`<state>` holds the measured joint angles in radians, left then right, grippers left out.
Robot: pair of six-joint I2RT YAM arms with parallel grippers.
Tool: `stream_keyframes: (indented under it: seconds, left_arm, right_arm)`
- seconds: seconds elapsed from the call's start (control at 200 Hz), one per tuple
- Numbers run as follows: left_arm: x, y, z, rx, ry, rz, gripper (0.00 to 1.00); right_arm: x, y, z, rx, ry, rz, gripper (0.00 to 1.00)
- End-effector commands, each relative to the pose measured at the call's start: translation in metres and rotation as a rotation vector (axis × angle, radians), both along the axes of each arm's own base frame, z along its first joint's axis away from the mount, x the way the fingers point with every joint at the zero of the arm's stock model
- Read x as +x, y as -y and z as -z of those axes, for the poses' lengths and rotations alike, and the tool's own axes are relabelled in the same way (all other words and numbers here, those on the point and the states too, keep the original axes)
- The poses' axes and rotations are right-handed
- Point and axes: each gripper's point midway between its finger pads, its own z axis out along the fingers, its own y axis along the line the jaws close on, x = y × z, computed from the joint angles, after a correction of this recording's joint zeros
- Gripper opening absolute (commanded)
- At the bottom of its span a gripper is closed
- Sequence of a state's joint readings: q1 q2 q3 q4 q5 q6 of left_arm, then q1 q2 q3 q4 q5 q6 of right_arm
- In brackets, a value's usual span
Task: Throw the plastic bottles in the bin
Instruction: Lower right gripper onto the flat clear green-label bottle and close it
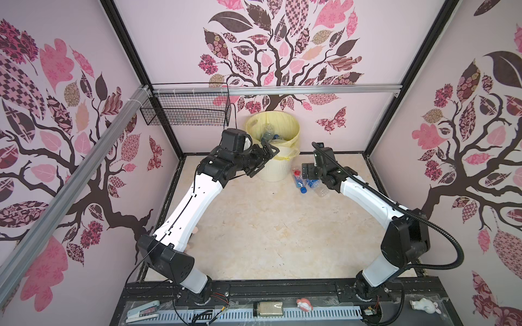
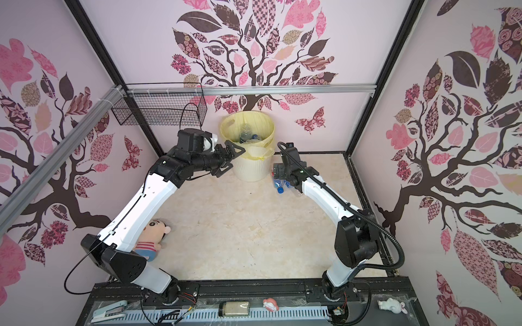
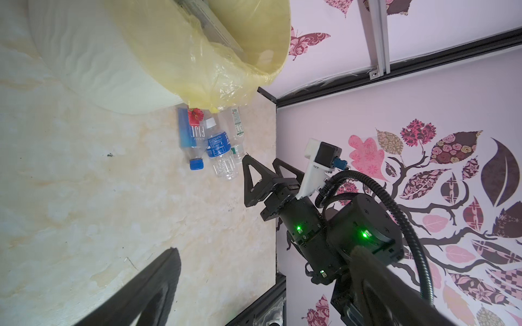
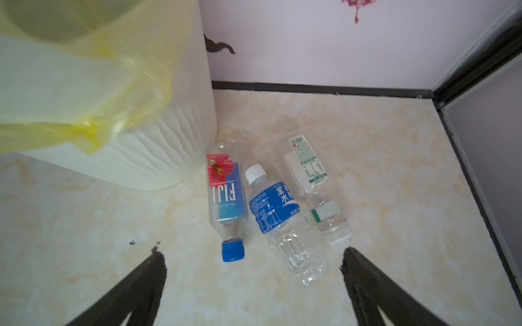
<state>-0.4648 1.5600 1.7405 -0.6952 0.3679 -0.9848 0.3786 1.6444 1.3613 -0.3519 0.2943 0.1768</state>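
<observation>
On the pale table [image 1: 254, 231], the bin [image 1: 278, 172], lined with a yellow bag [image 1: 291, 132], stands at the far middle. It holds some plastic bottles [image 1: 270, 135], though their number is hard to make out. The left gripper [image 1: 264, 161] hangs at its near-left rim, jaws apart and empty. Just right of the bin, the right gripper [image 4: 252, 252] hovers with jaws spread wide over three more bottles lying side by side: a Fiji bottle [image 4: 226, 197], a blue-label bottle [image 4: 278, 214] and a clear bottle [image 4: 319, 192]. A pick looks to be in hand. Next, the jaws must drop across one body and close.
</observation>
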Motion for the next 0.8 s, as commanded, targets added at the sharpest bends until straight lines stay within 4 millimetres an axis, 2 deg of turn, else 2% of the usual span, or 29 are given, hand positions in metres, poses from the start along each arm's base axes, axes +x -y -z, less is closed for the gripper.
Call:
stream_keyframes:
  seconds: [0.0, 0.145, 0.29, 0.53, 0.795]
  left_arm:
    - [-0.009, 0.003, -0.002, -0.020, 0.013, 0.017, 0.97]
    - [-0.016, 0.011, 0.005, -0.020, -0.002, 0.043, 0.97]
    - [-0.020, 0.019, 0.010, -0.022, -0.014, 0.069, 0.97]
    - [-0.026, 0.029, 0.021, -0.019, -0.040, 0.099, 0.97]
    - [-0.026, 0.031, 0.031, -0.015, -0.058, 0.110, 0.97]
  right_arm:
    - [0.002, 0.023, -0.005, 0.040, 0.022, 0.056, 1.00]
    - [0.016, 0.058, 0.021, 0.034, -0.024, 0.128, 0.99]
    - [0.040, 0.074, 0.042, 0.046, -0.057, 0.154, 0.99]
    - [0.074, 0.072, 0.073, 0.023, -0.094, 0.132, 0.97]
    - [0.100, 0.072, 0.108, 0.029, -0.143, 0.119, 0.89]
